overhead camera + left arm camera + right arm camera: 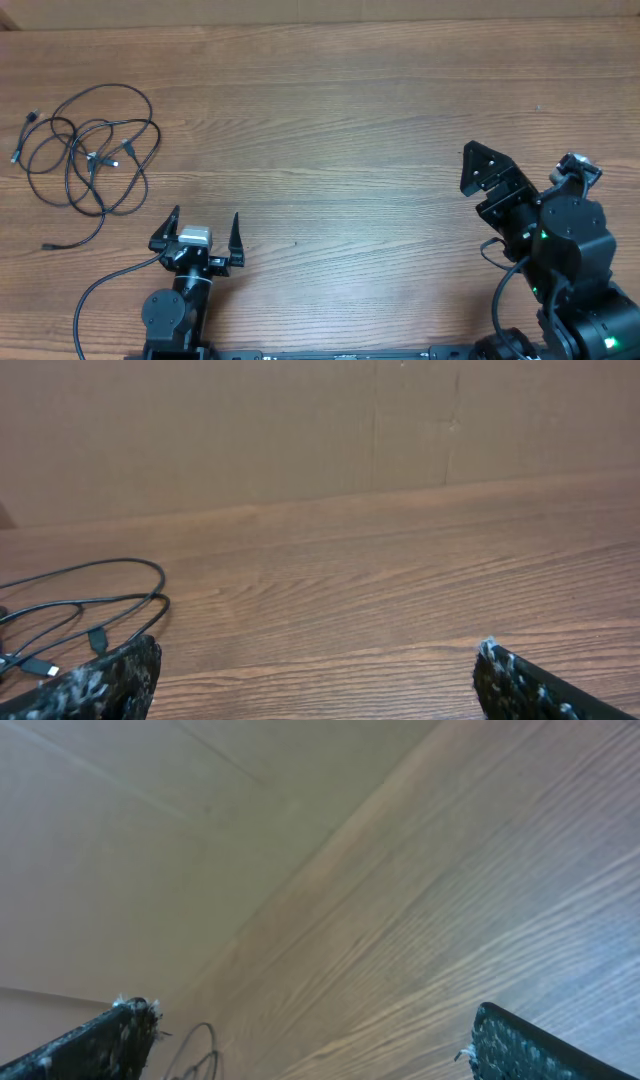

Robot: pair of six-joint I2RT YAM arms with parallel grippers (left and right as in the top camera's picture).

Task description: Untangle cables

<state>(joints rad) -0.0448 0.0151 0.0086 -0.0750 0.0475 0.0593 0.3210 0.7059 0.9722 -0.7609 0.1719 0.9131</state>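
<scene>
The wooden table point(350, 120) is brown, with a plain beige wall point(300, 430) behind. The cables point(90, 150) lie tangled at its far left — the left gripper point(205, 214) and the right gripper point(308, 1012) stand spread wide, holding nothing.

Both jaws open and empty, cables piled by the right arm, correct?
No. The cables lie by the left arm, far from the right arm; the overhead view shows it. Both jaws are open and empty.

Both arms point(575, 240) are matte black. The left gripper point(205, 214) has pointed fingers point(236, 230) (white-flecked pads point(100, 685)), a silver block point(194, 238) just behind it, and a thick black wire point(100, 285) trailing further behind.
</scene>
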